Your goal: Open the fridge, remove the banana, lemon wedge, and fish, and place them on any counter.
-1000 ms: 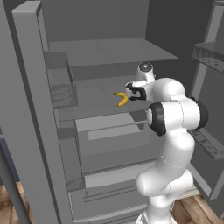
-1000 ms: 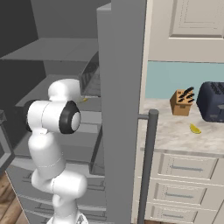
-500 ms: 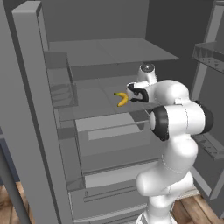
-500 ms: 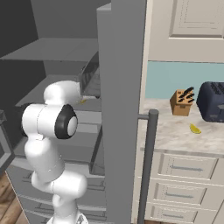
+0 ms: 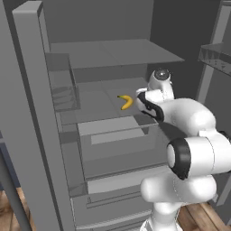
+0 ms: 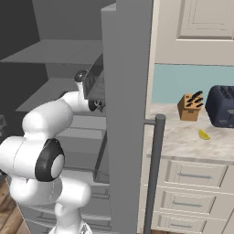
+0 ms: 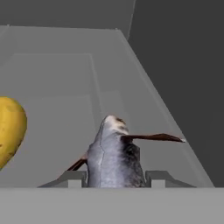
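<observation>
The two-finger gripper (image 7: 115, 178) clamps the small dark grey fish (image 7: 114, 155) inside the tall grey fridge (image 5: 103, 54); the curved yellow banana (image 7: 9, 129) lies at nine o'clock.

We saw the banana (image 5: 126, 102) lying on a grey fridge shelf (image 5: 97, 104). On the beige surface (image 6: 183, 138), a lemon wedge (image 6: 204, 135) lay at 5 o'clock of the knife block (image 6: 189, 106), beside a toaster (image 6: 221, 106).

Both base views looked forward and down from behind the arm — left and right — sharing the open fridge (image 5: 113, 58) interior. The hand view sat close, facing along a shelf (image 7: 65, 87) toward the fridge's back wall.
</observation>
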Tool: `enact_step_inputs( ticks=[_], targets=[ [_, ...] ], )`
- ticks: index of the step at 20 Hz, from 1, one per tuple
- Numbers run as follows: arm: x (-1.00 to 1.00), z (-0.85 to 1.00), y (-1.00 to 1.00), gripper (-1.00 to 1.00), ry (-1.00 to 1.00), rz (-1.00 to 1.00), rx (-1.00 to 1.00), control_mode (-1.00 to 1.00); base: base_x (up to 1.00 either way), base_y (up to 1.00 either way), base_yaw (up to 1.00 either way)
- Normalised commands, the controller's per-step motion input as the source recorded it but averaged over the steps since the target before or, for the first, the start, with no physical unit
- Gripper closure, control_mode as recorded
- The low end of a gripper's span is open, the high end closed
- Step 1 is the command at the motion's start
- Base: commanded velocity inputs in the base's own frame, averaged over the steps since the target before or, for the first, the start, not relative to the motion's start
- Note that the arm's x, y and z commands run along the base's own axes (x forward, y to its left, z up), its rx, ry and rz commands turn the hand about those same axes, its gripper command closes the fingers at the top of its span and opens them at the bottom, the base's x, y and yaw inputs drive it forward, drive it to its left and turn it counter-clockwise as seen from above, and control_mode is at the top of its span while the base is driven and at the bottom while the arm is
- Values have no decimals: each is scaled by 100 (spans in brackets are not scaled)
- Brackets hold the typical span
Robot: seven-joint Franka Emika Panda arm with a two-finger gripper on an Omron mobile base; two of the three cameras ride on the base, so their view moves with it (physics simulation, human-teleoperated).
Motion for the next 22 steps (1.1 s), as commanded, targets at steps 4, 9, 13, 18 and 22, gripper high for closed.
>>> enact_step_inputs(
  ticks=[4, 9, 13, 18, 22],
  targets=[
    [-82, 71, 11, 100, 0, 2, 0, -100, 0, 0, 0],
    [-81, 63, 20, 100, 1, 5, 0, -100, 0, 0, 0],
    [-100, 20, 27, 100, 0, 5, 0, -100, 0, 0, 0],
    [-100, 11, 19, 100, 0, 3, 0, -100, 0, 0, 0],
    [-99, 51, 4, 100, 0, 1, 1, -100, 0, 0, 0]
  ],
)
